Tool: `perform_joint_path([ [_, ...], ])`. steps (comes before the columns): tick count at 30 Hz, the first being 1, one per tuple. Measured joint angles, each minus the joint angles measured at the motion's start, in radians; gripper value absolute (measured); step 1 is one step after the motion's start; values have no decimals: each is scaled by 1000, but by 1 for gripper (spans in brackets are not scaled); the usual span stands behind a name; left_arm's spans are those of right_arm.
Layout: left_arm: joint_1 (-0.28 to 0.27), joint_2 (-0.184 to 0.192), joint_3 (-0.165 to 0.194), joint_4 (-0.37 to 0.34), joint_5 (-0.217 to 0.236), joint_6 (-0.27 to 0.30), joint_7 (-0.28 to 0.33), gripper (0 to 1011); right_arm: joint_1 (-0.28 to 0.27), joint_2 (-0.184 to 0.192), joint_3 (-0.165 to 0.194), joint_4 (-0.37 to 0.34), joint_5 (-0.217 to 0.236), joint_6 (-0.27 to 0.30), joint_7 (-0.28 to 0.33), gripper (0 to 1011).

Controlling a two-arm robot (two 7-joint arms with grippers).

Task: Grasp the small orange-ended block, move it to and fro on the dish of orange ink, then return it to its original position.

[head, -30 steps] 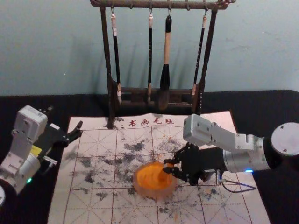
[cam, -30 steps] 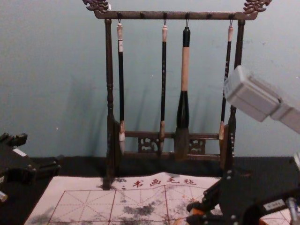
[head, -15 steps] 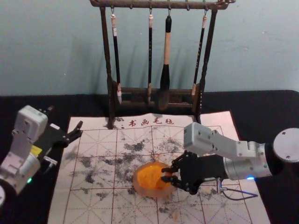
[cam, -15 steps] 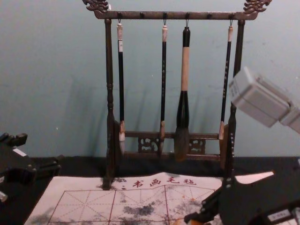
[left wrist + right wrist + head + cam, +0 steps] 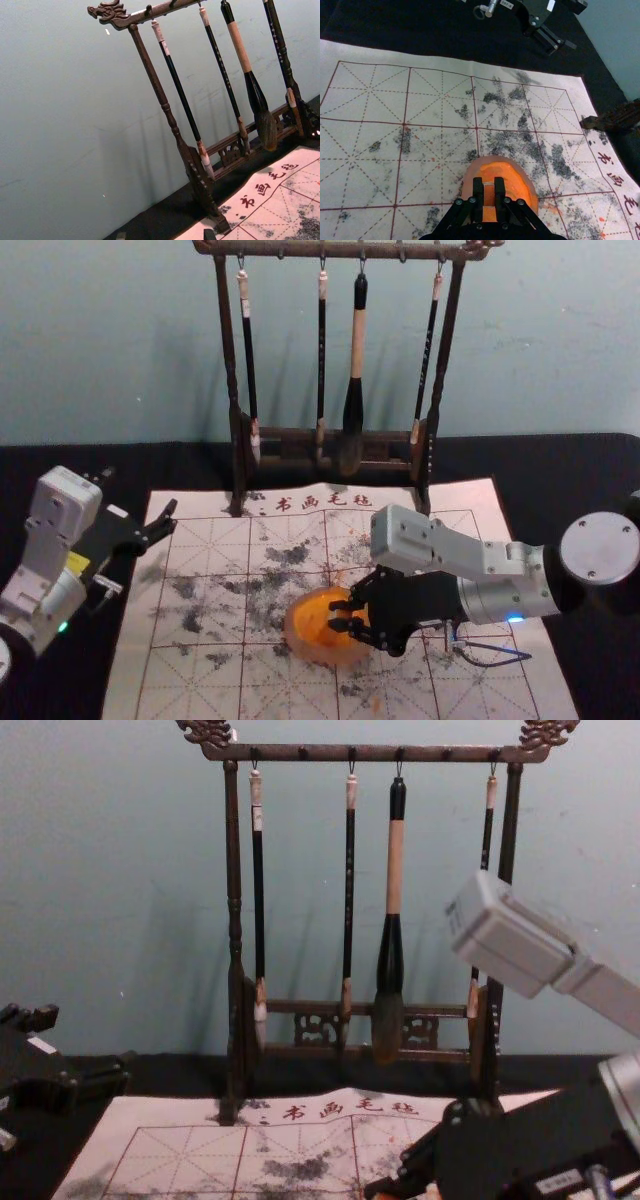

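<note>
Block (image 5: 489,194) sits clamped between the right end effector's (image 5: 338,616) tips, over the dish (image 5: 299,644).

Right arm (image 5: 510,582): extended inward from the head view's right side; blue indicator (image 5: 515,619) lit. Right gripper (image 5: 341,615): near center, directed toward the robot's left, 2 jaws drawn close together. Left arm (image 5: 48,575): parked at the left edge; green indicator (image 5: 63,626) lit. Left gripper (image 5: 140,494): 2 jaws spread wide.
</note>
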Motion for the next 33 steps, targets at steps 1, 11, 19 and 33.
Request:
perform_joint_path([
  [1,0,0,0,0,0,0,0,1001,2,-2,-1,3,-1,0,0,107],
  [11,0,0,0,0,0,0,0,1001,25,-28,-5,41,-16,3,-12,107],
  [19,0,0,0,0,0,0,0,1001,36,-40,1,66,-23,9,-23,107],
  [33,0,0,0,0,0,0,0,1002,24,-16,18,62,-24,11,-25,107],
])
